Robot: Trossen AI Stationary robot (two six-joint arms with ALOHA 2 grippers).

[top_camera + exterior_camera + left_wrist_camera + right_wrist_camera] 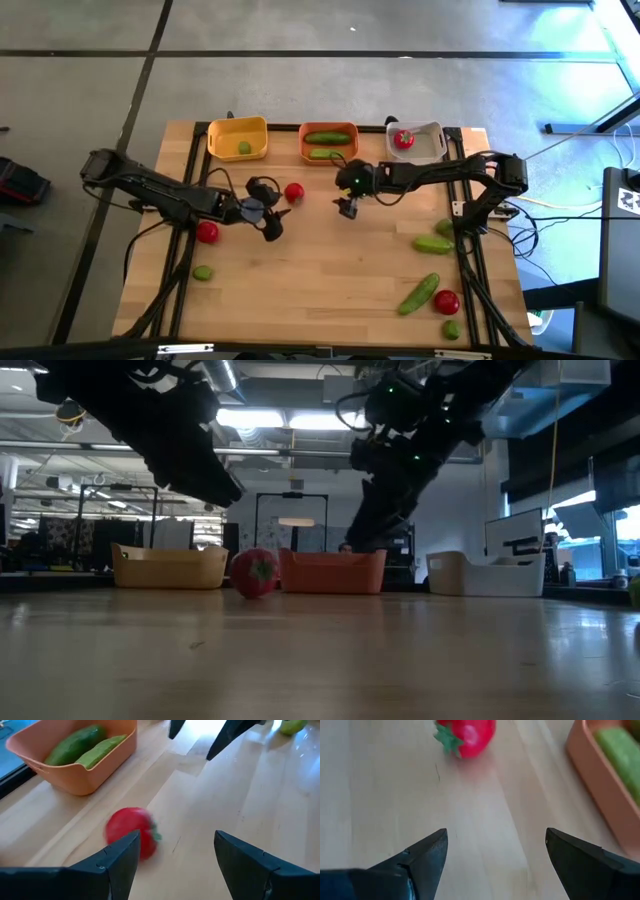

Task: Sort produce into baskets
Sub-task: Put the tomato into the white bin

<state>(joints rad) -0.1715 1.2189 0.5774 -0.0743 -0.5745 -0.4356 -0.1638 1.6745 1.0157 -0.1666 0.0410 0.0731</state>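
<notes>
Sorting produce at a wooden desk (pixel 320 270), two robot arms are closing in on one loose tomato (pixel 294 191) sitting just in front of the gap between the yellow basket (pixel 238 137) and the orange basket (pixel 328 142). Both claws are standing open and holding nothing: the left claw (pixel 272 212) is hovering just beside the tomato on its left, and the right claw (pixel 347 206) is hanging near its right, in front of the orange basket. The job is looking only partly done. One lime (pixel 244 148) is lying in the yellow basket, two cucumbers (pixel 326 137) are resting in the orange one, and one tomato (pixel 403 139) is sitting in the white basket (pixel 420 143). Much is waiting on the desk: a second loose tomato (pixel 207 233) and a lime (pixel 203 272) on the left side, and on the right side two cucumbers (pixel 432 243), another tomato (pixel 447 301) and two limes (pixel 452 328). Judging by its position, the middle tomato is appearing to be the next piece due for the white basket.
</notes>
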